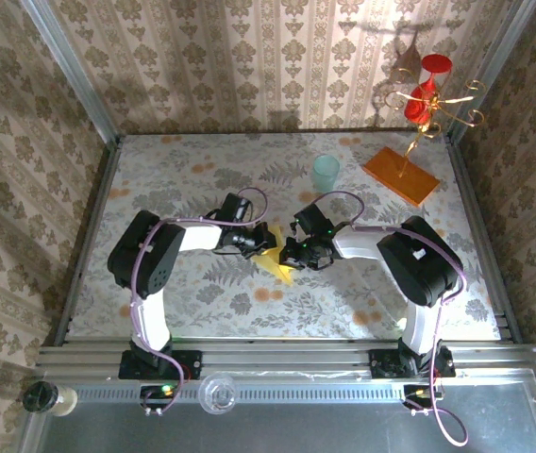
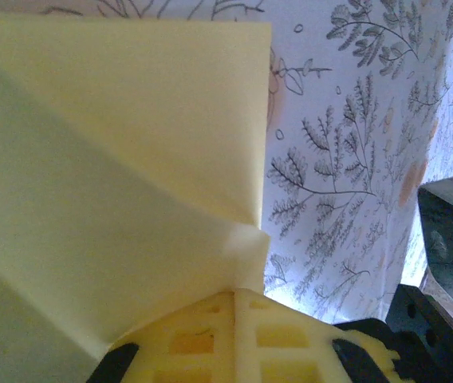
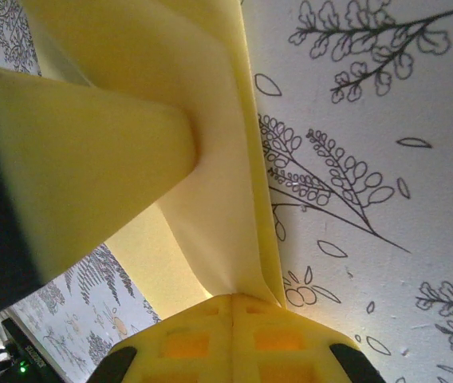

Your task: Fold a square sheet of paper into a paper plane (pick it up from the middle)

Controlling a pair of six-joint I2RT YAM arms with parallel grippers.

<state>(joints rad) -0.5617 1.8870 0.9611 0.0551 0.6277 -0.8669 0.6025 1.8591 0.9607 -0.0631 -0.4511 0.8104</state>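
Left tool (image 1: 254, 242) and right tool (image 1: 295, 251) both clamped on the folded yellow paper (image 1: 278, 267).
The tools meet at the middle of the flowered tabletop (image 1: 202, 170), each pinched tight on the paper from its own side. In both wrist views the creased sheet runs straight into the closed jaws. A pale teal cup (image 1: 326, 173) and an orange slab (image 1: 400, 176) stand well apart from it, toward the far edge.

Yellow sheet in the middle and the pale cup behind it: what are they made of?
The yellow sheet looks like thin matte paper: it holds sharp creases and bends softly. The cup is probably plastic, pale teal and faintly see-through, though too small to be sure.
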